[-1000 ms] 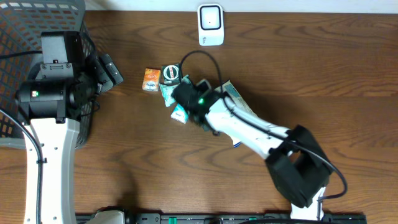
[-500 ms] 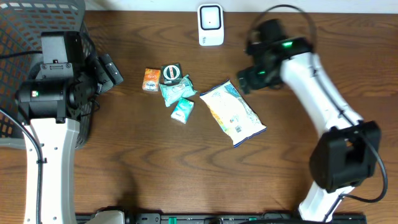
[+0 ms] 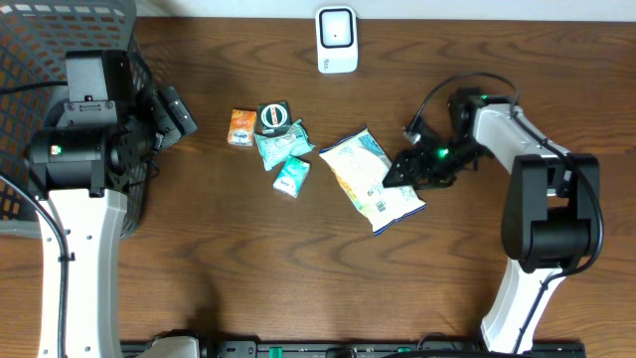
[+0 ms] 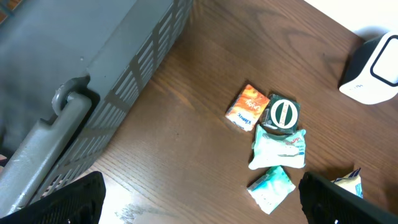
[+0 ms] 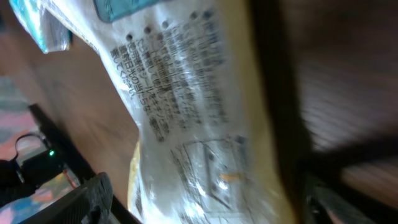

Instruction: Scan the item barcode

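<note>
Snack bag (image 3: 370,181) lies flat mid-table, right of the small packets (image 3: 278,149) and nearer than the scanner (image 3: 336,40) at the far edge. Right gripper (image 3: 397,171) hangs at its right edge, jaws apart, nothing clamped. Left gripper (image 3: 177,111) stands open at far left. Judged light, soft, slippery film with crushable contents. Best pinched at a sealed end seam.

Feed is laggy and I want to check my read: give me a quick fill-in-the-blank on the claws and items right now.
The right claw is at the white bag, the ___ item of all.
The left claw is ___, with nothing between its fingers.
The small packet nearest the basket is coloured ___.
Missing words: largest; open; orange.
</note>
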{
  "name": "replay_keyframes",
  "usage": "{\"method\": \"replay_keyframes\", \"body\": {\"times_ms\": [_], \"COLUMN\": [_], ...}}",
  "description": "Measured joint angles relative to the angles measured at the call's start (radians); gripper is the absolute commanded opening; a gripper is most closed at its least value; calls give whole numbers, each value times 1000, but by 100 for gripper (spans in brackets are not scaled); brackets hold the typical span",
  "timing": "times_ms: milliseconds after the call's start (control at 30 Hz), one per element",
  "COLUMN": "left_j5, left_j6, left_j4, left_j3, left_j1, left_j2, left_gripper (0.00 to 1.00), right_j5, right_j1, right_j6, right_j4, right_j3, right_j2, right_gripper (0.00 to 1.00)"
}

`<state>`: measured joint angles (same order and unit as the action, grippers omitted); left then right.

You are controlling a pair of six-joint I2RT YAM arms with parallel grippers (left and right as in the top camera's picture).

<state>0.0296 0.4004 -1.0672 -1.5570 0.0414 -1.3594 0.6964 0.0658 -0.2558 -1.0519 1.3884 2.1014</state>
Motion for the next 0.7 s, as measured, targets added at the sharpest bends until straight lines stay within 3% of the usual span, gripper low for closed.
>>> {"method": "replay_keyframes", "body": {"times_ms": [67,233,700], "left_j5": [0,0,0], "left_j6": [0,0,0], "left_j4": [0,0,0], "left_j3": [0,0,0], "left_j1": [0,0,0], "left_j2": [0,0,0], "left_gripper": [98,98,98], "right_j5": [24,34,255], "right_j1": [18,65,79], "right_j6": [-11,-11,36], "right_j4": [31,103,162], "right_j3": [-16,-48,72], "right_j2": [-1,1,-8], "right_gripper": [69,3,1]}}
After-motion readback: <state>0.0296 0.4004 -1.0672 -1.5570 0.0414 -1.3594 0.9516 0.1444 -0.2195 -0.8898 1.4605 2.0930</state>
